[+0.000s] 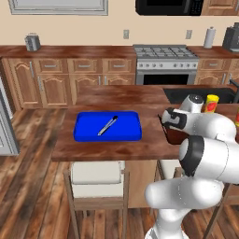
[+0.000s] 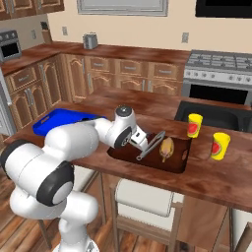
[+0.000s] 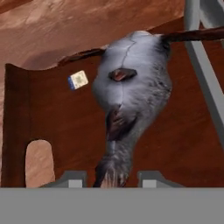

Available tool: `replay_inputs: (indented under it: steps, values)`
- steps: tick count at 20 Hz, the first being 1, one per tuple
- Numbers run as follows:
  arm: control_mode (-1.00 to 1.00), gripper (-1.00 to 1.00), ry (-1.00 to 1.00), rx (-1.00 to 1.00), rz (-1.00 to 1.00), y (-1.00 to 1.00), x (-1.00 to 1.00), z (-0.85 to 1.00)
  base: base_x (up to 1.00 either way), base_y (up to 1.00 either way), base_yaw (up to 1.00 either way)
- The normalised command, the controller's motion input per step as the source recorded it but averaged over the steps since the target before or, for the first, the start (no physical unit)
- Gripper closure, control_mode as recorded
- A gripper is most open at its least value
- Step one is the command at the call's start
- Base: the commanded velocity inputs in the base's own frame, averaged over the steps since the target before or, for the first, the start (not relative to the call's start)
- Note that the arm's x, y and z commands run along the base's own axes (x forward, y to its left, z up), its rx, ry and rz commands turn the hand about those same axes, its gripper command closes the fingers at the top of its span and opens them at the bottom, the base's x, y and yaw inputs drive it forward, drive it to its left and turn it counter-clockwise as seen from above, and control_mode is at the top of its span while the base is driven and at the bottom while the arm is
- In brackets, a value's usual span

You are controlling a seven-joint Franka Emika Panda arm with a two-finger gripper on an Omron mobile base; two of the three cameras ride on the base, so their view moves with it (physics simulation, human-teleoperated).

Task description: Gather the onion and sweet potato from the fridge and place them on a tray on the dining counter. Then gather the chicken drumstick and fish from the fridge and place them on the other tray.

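One fish (image 3: 131,92) lies between the gripper (image 3: 111,177) fingertips.

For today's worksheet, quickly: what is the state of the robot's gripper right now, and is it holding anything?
Gripper: jaws partly apart, over the grey fish lying in the brown tray; whether it grips the fish cannot be told.

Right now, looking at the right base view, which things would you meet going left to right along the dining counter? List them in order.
blue tray → grey tongs → fish → first yellow cup → second yellow cup
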Motion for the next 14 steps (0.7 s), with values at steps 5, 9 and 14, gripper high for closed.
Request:
replay_inputs:
  steps: [5,9,14]
  values:
    - [-1.0,-1.0,0.0,0.0,0.01,0.0,0.0,0.0,0.0,0.0,0.0]
    - [-1.0,-1.0,0.0,0.0,0.01,0.0,0.0,0.0,0.0,0.0,0.0]
    - [-1.0,-1.0,0.0,0.0,0.0,0.0,-0.13,0.08,0.0,0.0,0.0]
